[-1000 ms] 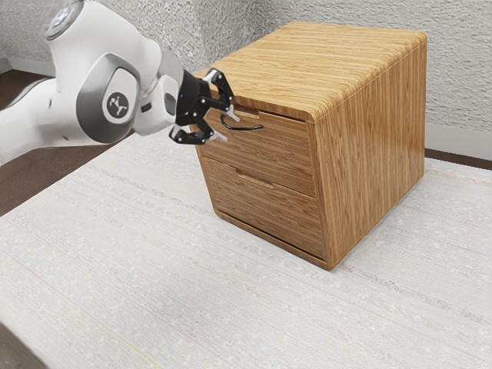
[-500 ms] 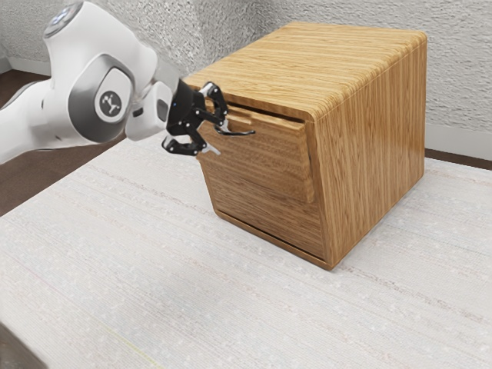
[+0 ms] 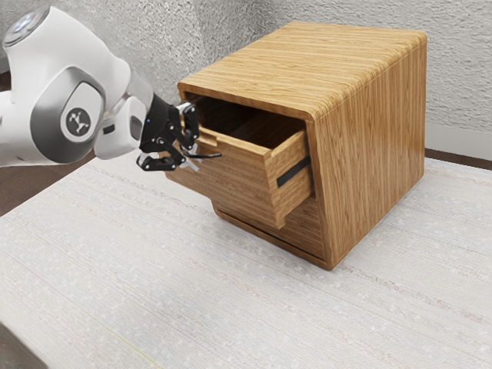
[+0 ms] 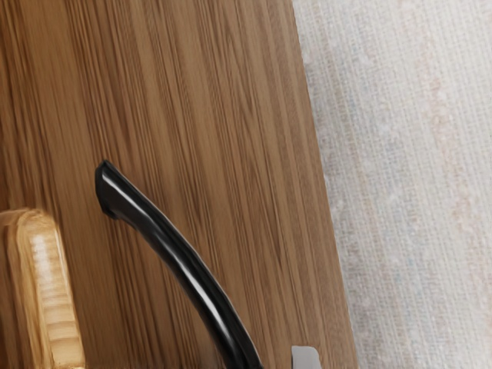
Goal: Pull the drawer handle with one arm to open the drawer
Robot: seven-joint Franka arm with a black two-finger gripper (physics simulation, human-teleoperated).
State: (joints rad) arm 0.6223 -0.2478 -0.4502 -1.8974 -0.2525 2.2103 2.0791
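gripper [image 3: 184, 146]: our fingers stand spread, the handle [image 3: 206, 155] running between them.
handle: black bar; we see it fixed on the drawer [image 3: 254, 165] front.
drawer: top one, partway out of the wooden cabinet [image 3: 369, 131] on the table [image 3: 231, 300].

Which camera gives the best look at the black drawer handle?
The wrist view: the handle curves large and close across the wooden drawer front, its glossy shape plain. The exterior view shows it as a thin dark line at the gripper, partly hidden by it, on the pulled-out drawer.
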